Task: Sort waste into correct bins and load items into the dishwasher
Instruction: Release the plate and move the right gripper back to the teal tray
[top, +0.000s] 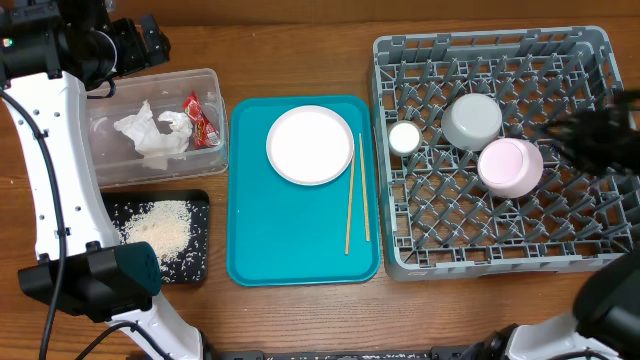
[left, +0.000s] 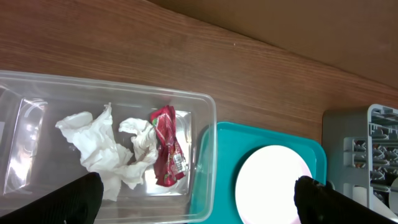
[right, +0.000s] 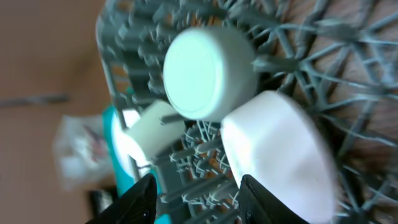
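The clear tub (top: 210, 80) holds crumpled white napkins (top: 150, 132) and a red wrapper (top: 203, 118), also seen as napkins (left: 102, 146) and wrapper (left: 166, 146). Rice scraps (top: 160, 228) lie in the black tray (top: 200, 200). The pale plate (top: 310, 145) and two chopsticks (top: 350, 200) rest on the teal tray (top: 300, 250). In the grey rack (top: 400, 255) sit the white cup (top: 404, 138), an upturned grey-white bowl (top: 472, 120) and an upturned pink bowl (top: 510, 166). My right gripper (right: 196, 202) hovers open beside the pink bowl (right: 280, 149), blurred. My left gripper (left: 199, 208) hangs open above the tub.
Bare wooden table (top: 300, 50) surrounds the containers. The left arm's white links (top: 50, 170) run along the table's left side past the black tray. The rack's upright pegs (right: 311, 50) crowd around both bowls.
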